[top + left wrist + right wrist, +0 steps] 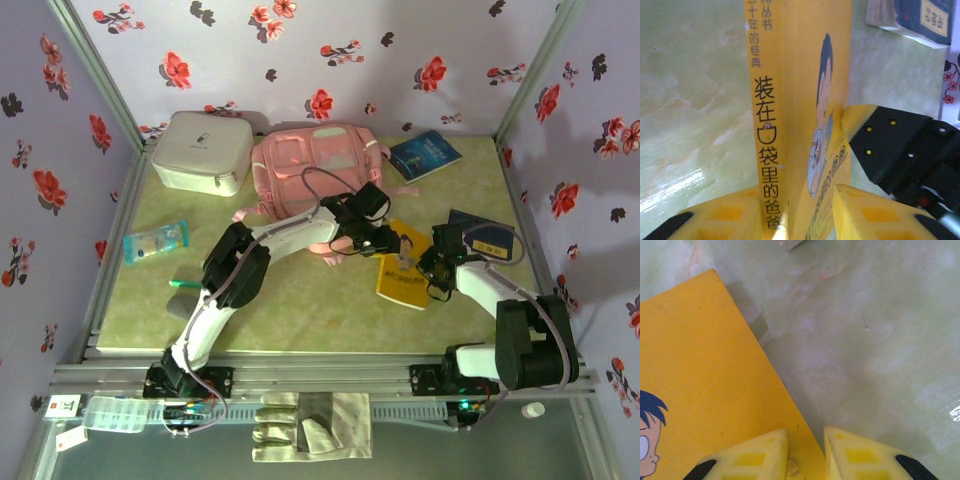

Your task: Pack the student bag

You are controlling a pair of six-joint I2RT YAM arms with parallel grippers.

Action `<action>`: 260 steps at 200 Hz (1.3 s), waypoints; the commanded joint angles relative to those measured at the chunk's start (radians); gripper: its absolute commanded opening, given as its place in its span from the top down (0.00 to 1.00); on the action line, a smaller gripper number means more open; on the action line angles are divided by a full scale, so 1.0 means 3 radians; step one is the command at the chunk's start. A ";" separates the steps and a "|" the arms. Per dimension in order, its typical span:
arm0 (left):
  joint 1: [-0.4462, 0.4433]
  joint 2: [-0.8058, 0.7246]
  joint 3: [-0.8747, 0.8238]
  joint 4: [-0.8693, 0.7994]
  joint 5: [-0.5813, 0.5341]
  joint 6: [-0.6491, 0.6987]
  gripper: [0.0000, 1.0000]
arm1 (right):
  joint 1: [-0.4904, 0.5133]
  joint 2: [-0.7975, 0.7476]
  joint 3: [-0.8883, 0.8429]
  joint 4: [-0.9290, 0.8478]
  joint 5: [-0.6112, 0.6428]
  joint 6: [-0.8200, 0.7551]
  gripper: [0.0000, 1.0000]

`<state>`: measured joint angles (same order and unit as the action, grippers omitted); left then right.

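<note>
The student bag, pink with pale pockets, lies at the back middle of the table. In front of it a yellow book with a cartoon boy on its cover is tilted up off the green table. My left gripper is closing on the yellow book, one finger on the spine and one on the cover, seen close at my left gripper. My right gripper straddles the same book at its edge near a corner, with my right gripper standing over its shadow.
A white-grey zip case sits left of the bag. A blue book lies at the back right and a dark blue book just right of my right arm. A clear packet lies at the left. Gloves rest on the front rail.
</note>
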<state>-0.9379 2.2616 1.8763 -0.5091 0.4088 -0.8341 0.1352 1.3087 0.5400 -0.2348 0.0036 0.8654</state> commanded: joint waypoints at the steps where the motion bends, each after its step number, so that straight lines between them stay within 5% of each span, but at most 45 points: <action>1: -0.0054 0.0084 0.0165 0.0082 0.0165 -0.0043 0.64 | 0.0007 0.0051 -0.0137 -0.0073 -0.0170 0.0071 0.75; 44: -0.0049 0.0061 0.0164 0.0083 0.0134 -0.0009 0.76 | 0.0009 0.0005 -0.0126 -0.0085 -0.0156 0.0077 0.74; 89: 0.0043 -0.0239 -0.0093 0.0307 0.0074 -0.0005 1.00 | 0.0009 -0.0251 0.0015 -0.0266 -0.0083 -0.0018 0.62; 124: 0.0230 -0.0680 -0.0397 0.0438 0.0046 0.0095 1.00 | 0.0009 -0.0578 0.0199 -0.0346 -0.0139 -0.0138 0.39; 198: 0.1089 -0.1769 -0.1240 0.0575 0.0054 0.0135 1.00 | 0.0084 -0.0608 0.0362 0.0753 -0.1410 0.0094 0.15; 260: 0.1663 -0.2315 -0.1924 0.1709 0.0019 -0.0792 1.00 | 0.0697 -0.0270 0.0415 0.2132 -0.1359 0.1196 0.03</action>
<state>-0.4721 1.6180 1.3365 -0.2287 0.4000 -0.9222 0.2886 1.1648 0.6365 0.1478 -0.3828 1.0321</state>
